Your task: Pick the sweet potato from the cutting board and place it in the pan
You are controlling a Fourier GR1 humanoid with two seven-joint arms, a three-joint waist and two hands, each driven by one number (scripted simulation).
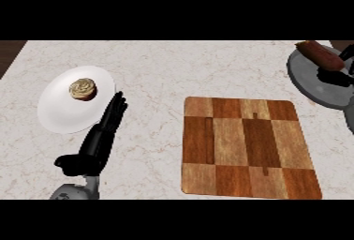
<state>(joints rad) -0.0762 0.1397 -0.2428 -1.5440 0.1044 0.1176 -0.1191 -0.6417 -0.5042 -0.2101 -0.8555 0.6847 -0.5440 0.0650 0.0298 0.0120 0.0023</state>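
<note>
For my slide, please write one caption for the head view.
Right hand holds the sweet potato over the pan; cutting board bare, left hand resting open.

One head view looks steeply down from above onto the pale marbled stone bench (207,70). The brown chequered wooden cutting board (245,147) fills the lower right; the grey round metal pan (307,77) is cropped by the right edge.

A white plate (59,110) lay on the left of the marble counter (180,70). A small swirled cupcake (83,89) sat on the plate's far part, off its centre. Dark floor showed past the counter's far-left corner.
</note>
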